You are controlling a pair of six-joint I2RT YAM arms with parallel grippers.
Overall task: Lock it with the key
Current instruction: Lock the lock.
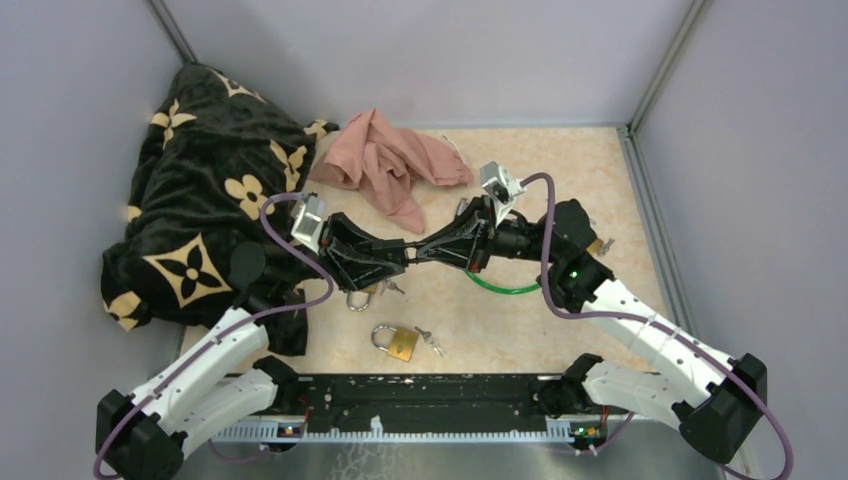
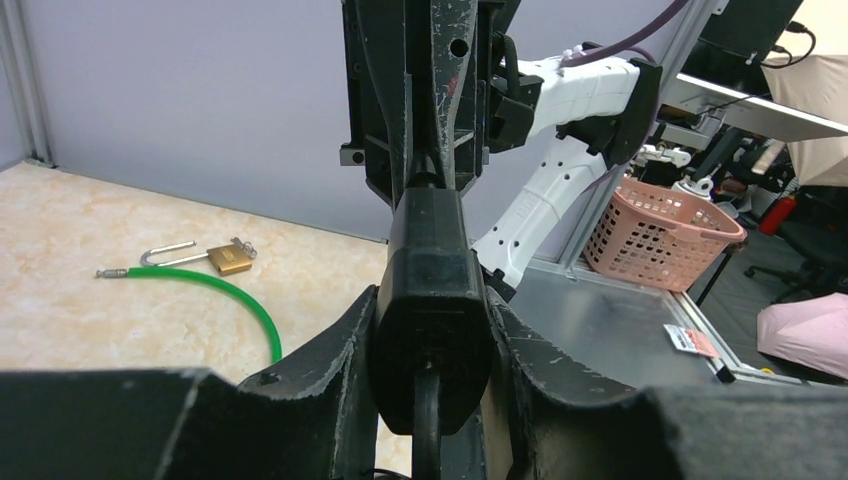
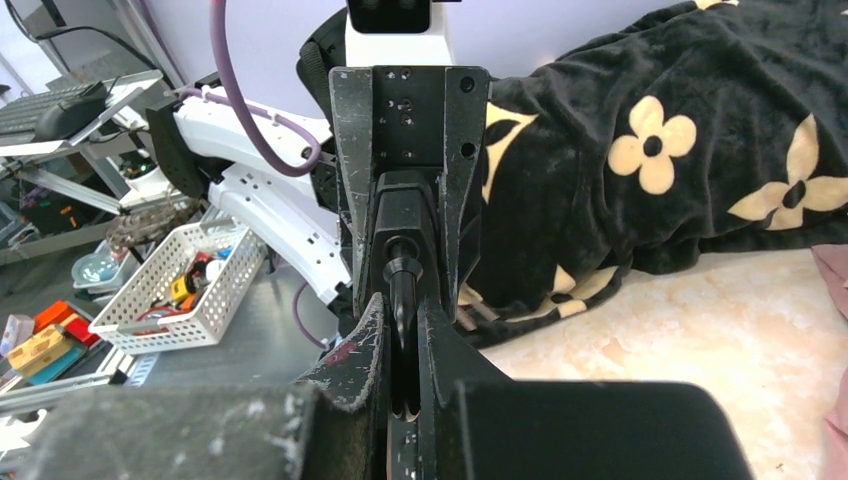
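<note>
black padlock (image 2: pixel 430 300), left wrist view: body clamped between the left gripper (image 2: pixel 430 325) fingers, both pads touching its sides, held above the table (image 2: pixel 60 230). right gripper (image 2: pixel 432 160) meets its far end. green cable (image 2: pixel 215 288) and a brass padlock (image 2: pixel 229 260) lie beyond.

right wrist view: right gripper pinched tight on a thin dark key (image 3: pixel 400 285), tip at the lock's face; how far in, cannot tell.

top view: both grippers nose to nose mid-table; second brass padlock (image 1: pixel 400 343) near the bases, pink cloth (image 1: pixel 390 165) behind.
</note>
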